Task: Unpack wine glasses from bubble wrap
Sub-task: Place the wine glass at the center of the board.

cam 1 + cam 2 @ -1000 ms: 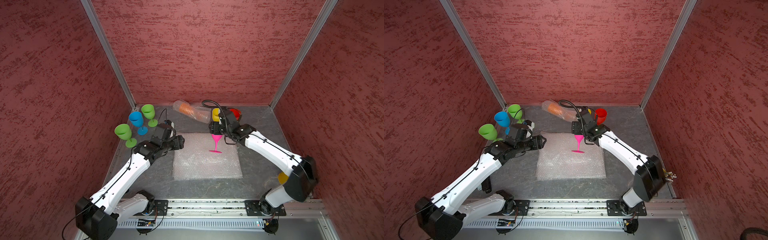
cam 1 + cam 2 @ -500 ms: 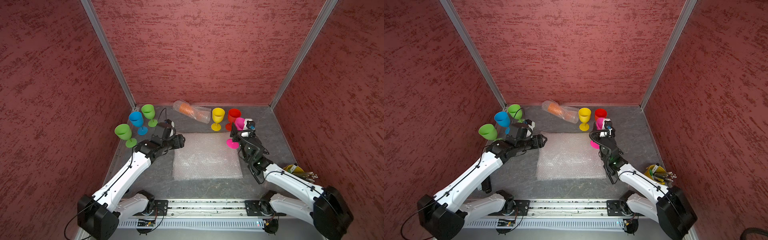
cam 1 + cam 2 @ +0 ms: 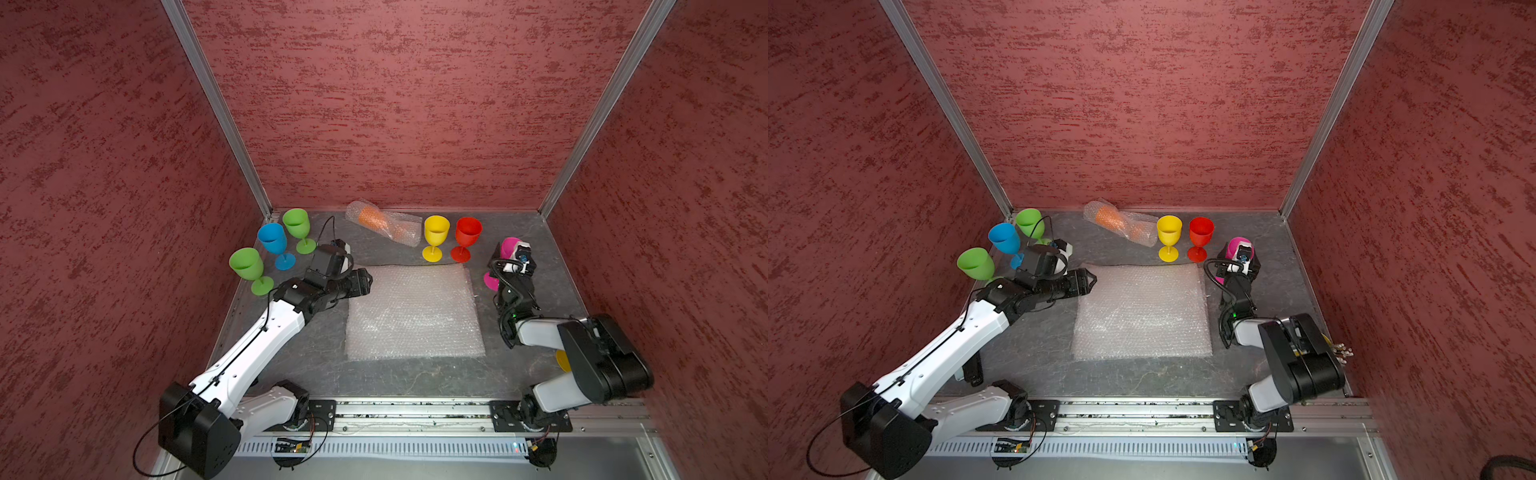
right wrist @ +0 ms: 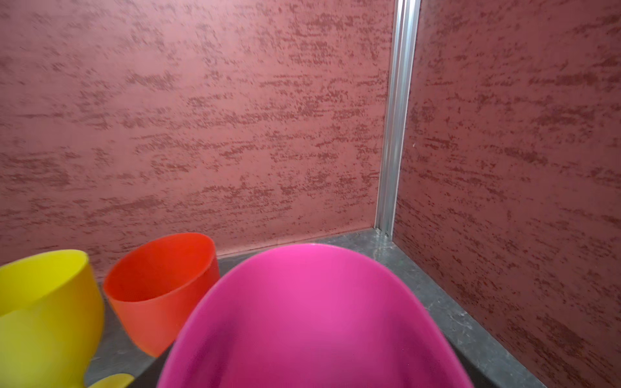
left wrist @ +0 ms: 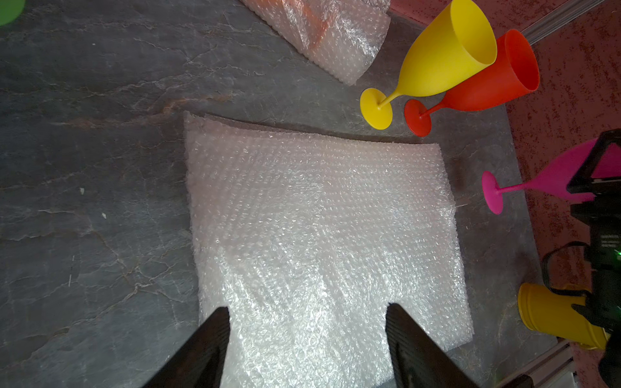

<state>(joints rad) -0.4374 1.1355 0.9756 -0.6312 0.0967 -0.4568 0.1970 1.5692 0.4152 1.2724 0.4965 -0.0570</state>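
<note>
Left tool (image 5: pixel 307 310) jaws apart, over near edge of flat bubble wrap sheet (image 3: pixel 415 311) mid bench (image 3: pixel 415 374). Right tool (image 3: pixel 1241 259) around upright pink goblet (image 5: pixel 551 178) bowl, right of sheet; clamped or loose, cannot tell. Orange goblet (image 3: pixel 370 216) lies inside bubble wrap roll (image 3: pixel 405 230) at back.

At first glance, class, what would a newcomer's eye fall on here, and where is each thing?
Bright goblets catch the eye: two green goblets and a blue goblet by the left wall, a yellow goblet and red goblet at the back, a pink goblet right of them. A flat bubble wrap sheet lies in the middle; an orange goblet lies wrapped by the back wall.
</note>
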